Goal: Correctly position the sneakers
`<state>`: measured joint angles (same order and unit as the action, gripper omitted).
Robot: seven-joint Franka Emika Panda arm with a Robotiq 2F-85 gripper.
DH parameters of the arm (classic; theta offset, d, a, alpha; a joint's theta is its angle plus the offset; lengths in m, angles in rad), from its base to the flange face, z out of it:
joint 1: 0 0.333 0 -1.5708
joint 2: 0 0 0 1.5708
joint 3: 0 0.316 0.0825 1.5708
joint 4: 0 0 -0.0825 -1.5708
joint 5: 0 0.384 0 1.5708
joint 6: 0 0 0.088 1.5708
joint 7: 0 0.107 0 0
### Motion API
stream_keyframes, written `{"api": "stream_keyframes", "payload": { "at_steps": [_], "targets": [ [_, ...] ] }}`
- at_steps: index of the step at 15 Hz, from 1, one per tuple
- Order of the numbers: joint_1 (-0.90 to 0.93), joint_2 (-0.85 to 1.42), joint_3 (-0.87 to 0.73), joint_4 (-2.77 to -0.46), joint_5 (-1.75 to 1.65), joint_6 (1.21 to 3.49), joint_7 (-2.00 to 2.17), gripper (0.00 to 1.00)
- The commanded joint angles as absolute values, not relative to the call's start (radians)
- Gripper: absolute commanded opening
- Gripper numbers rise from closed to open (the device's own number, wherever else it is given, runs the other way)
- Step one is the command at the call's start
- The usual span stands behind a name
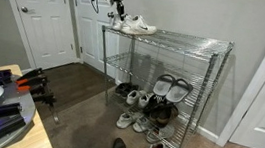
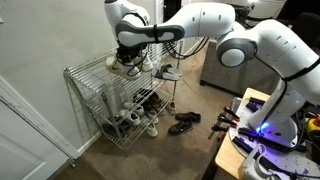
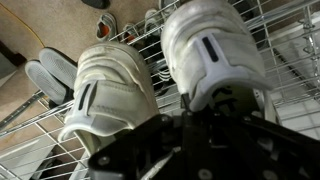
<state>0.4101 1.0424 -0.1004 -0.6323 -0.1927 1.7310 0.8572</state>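
All three views show the sneakers (image 3: 110, 90) side by side at the wire rack's (image 1: 211, 45) top corner. Whether the gripper's (image 1: 115, 15) fingers hold anything cannot be told.

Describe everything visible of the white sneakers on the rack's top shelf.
The sneakers are a white low-top pair, leather-like, each with a dark stripe at what looks like the heel. Both stand upright, side by side with a gap, on the top shelf of the chrome wire rack, near one end. The pincer hangs close over them; whether it holds either cannot be told.
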Motion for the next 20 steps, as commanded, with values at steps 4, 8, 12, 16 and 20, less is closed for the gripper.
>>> {"api": "stream_keyframes", "payload": {
  "at_steps": [4, 8, 12, 16, 20],
  "targets": [
    [0.419, 1.057, -0.129, -0.620, -0.203, 1.774, 0.941, 0.03],
    [0.422, 1.054, -0.128, -0.623, -0.196, 1.767, 0.961, 0.33],
    [0.416, 1.040, -0.119, -0.631, -0.185, 1.729, 0.940, 0.56],
    [0.396, 1.013, -0.099, -0.637, -0.158, 1.742, 0.924, 0.82],
    [0.375, 0.988, -0.083, -0.623, -0.115, 1.742, 0.923, 1.00]
  ]
}}
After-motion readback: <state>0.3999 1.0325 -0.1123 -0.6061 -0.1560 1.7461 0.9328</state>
